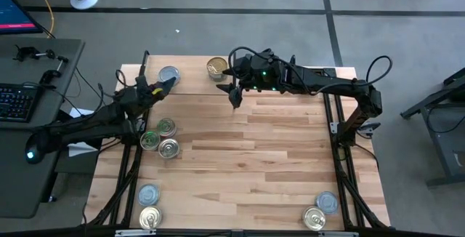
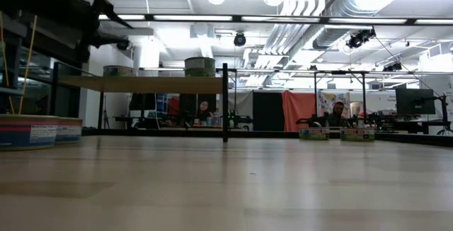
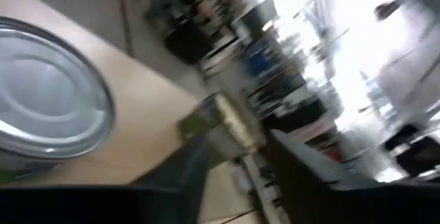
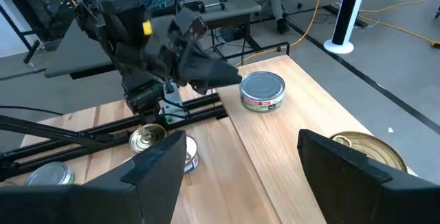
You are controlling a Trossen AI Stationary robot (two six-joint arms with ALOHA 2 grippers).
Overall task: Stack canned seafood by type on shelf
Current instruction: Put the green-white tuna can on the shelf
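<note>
— Checking the left gripper (image 1: 166, 84) first: what are its fingers (image 3: 184, 177) doing?

— I see them partly apart in the left wrist view. A gap shows between them and nothing sits in it. They hover over the shelf (image 1: 192, 81), just beside the silver-topped tin (image 1: 168, 74), and I cannot see any contact with it.

— And the right gripper (image 1: 236, 97)?

— I have it spread wide and empty, hanging above the shelf. The gold-topped tin (image 1: 216, 67) is near it, on the shelf end closer to that arm.

— How much room do I have?

— The two shelf tins stand well apart, with bare board between them. The silver one sits near the left end. In the low view the board rests on thin black uprights (image 2: 225, 103) and the space under it is open. The middle of the table is open wood.

— Where are the other tins?

— Three cluster (image 1: 162, 138) on the left side, close by the left arm. Two more (image 1: 149, 205) sit at the near left corner and two (image 1: 320, 210) at the near right corner, each pair a silver top beside a gold one.

— Orientation?

— Every tin I can see stands upright with its flat lid facing up. They are round, so no side is longer.
</note>
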